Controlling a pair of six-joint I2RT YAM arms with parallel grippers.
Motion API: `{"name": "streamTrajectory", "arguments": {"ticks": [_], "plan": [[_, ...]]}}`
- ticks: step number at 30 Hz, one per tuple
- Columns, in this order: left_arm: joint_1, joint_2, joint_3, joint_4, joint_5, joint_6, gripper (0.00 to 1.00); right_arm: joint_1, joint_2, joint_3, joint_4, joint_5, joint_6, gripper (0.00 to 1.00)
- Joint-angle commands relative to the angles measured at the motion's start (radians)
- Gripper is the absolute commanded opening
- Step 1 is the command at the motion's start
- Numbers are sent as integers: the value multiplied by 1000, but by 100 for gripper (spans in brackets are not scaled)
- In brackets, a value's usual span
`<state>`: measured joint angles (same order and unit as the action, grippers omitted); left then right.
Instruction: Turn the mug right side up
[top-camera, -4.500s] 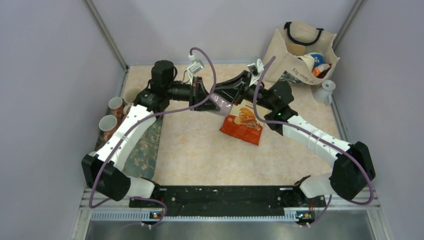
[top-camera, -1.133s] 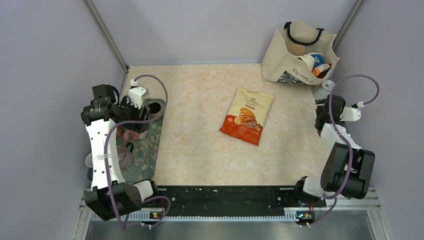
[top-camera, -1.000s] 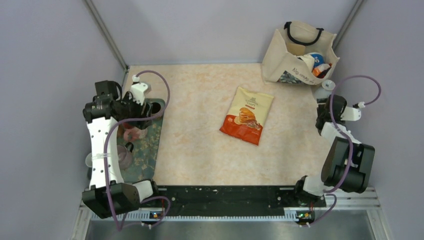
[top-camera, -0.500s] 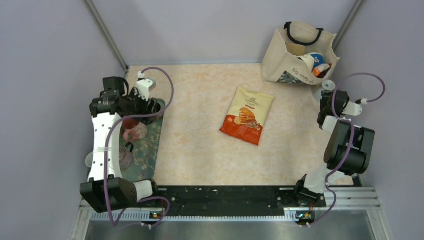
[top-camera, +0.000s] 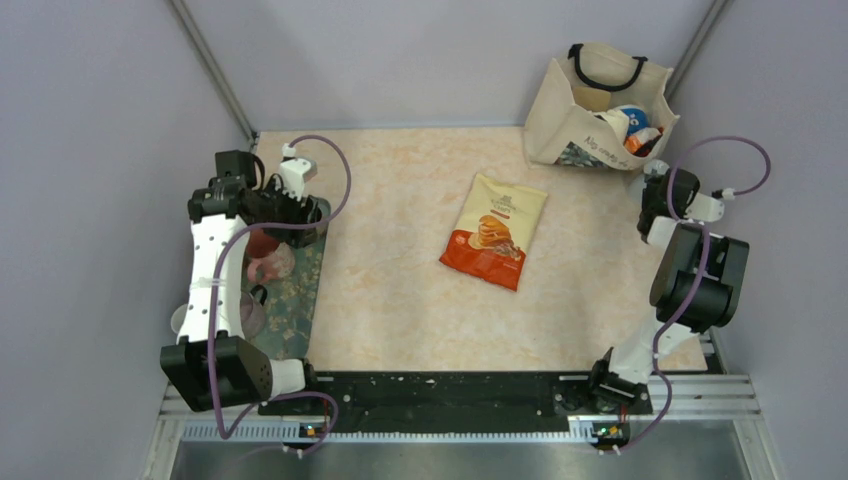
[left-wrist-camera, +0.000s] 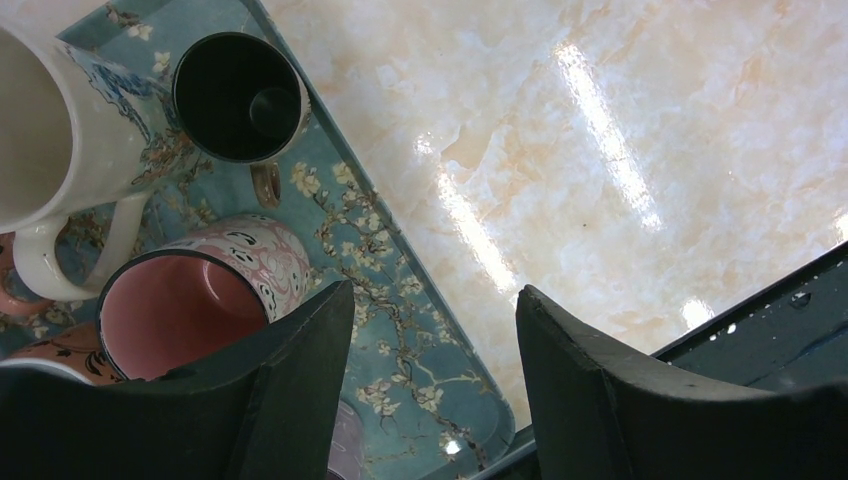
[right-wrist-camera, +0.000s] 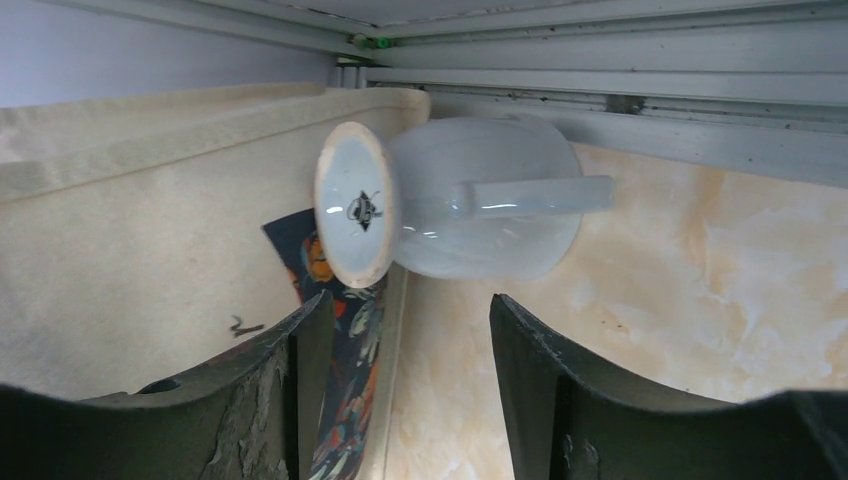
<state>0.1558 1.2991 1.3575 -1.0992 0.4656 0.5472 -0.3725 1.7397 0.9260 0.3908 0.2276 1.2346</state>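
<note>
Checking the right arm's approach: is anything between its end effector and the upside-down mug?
Nothing visible does. The right end effector is open and faces the mug with only free space between them. The bag stands close beside the mug, not between them.

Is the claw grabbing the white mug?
No, the right claw is open, and the white mug sits ahead of it, untouched.
</note>
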Motion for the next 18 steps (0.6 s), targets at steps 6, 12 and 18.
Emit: {"name": "streamTrajectory", "arguments": {"ticks": [6,12,18], "plan": [[-10,-9,5,37,17,-7,66,-8,47,79,-52,33,11,57],[-15,6,37,26,16,-8,65,-8,61,60,-48,45,27,54],[-23,-9,52,29,5,-26,65,-9,84,60,-20,32,32,49]]}}
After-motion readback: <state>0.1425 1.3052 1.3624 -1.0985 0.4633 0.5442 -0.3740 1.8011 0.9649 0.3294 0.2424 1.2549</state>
